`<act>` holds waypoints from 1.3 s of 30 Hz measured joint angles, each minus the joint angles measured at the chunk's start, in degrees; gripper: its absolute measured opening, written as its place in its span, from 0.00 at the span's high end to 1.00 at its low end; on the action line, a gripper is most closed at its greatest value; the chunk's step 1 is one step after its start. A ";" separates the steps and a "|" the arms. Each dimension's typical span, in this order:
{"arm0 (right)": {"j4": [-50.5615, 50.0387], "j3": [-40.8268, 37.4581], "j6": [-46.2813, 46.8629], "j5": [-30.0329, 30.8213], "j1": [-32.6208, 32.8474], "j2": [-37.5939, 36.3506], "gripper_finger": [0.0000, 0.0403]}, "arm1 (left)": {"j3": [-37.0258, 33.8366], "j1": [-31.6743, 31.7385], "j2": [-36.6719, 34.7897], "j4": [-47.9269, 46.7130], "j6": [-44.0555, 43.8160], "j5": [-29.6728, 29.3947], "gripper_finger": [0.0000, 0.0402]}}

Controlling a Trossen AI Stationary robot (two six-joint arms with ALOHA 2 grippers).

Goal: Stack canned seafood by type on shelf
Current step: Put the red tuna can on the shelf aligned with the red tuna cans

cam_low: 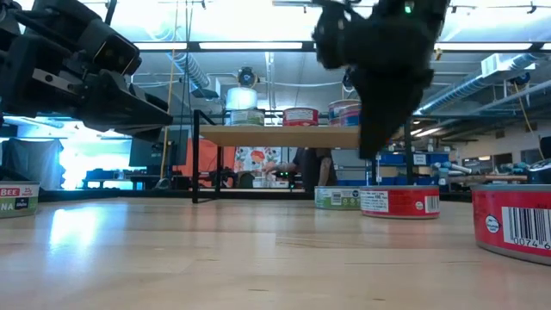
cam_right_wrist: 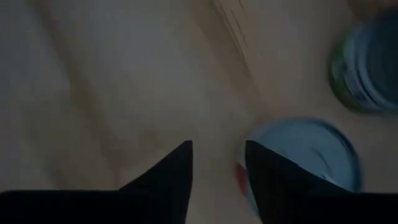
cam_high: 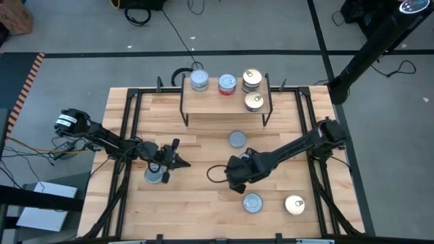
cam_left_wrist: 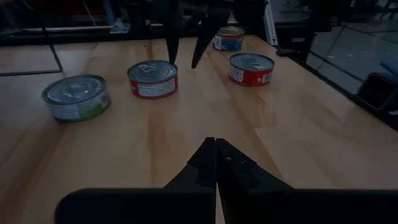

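- Right hand (cam_high: 232, 177), fingers parted and empty, hovers over a red-labelled tin (cam_right_wrist: 305, 163) mid-surface.
- Off-centre closing could skid the tin away.
- Left hand (cam_high: 178, 159) pinched closed, empty; shelf (cam_high: 226, 102) holds stacked tins.

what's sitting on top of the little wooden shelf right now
The shelf carries a silver-topped tin, a red-labelled tin and two gold-topped spots. How many tins are stacked beneath each top is hidden from above.
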 joint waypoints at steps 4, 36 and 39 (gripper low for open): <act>-8.09 3.06 1.02 -0.15 -0.05 3.63 0.56 | 0.00 0.00 0.00 0.24 1.60 -0.87 0.99; -3.37 3.68 -1.39 -0.22 -1.81 8.18 0.97 | 0.00 -0.07 0.01 -2.30 -0.69 -0.62 0.99; -3.50 4.93 -2.02 -1.96 -1.88 8.01 0.98 | 0.00 -0.07 0.00 -2.38 -0.69 -0.60 0.99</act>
